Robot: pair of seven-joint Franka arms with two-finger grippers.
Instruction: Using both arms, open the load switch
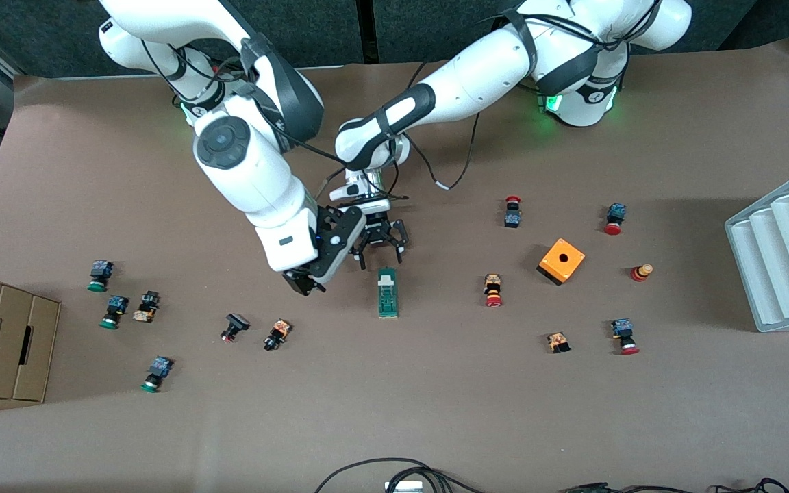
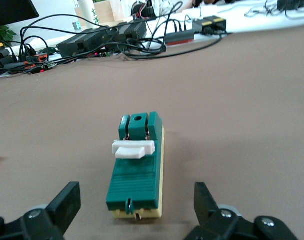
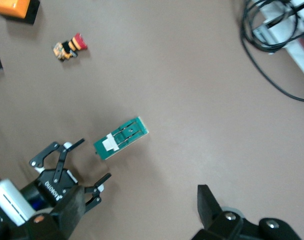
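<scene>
- Cables (image 1: 394,476) lie at the tabletop (image 1: 435,411) edge nearest the front camera.
- Lying flat near the middle of the tabletop is the load switch (image 1: 387,292), a narrow dark-green block with its white piece (image 1: 386,279) at the end toward the robots' bases.
- Left gripper (image 1: 380,255) hangs low just at that white-piece end, fingers (image 2: 206,197) spread wide and empty; in the left wrist view the switch lies between them without touching.
- Right gripper (image 1: 309,283) hovers beside the switch, toward the right arm's end, fingers (image 3: 208,200) wide apart, holding nothing.
- An orange cube (image 1: 561,261) sits toward the left arm's end, with small push buttons (image 1: 493,290) scattered around both sides.
</scene>
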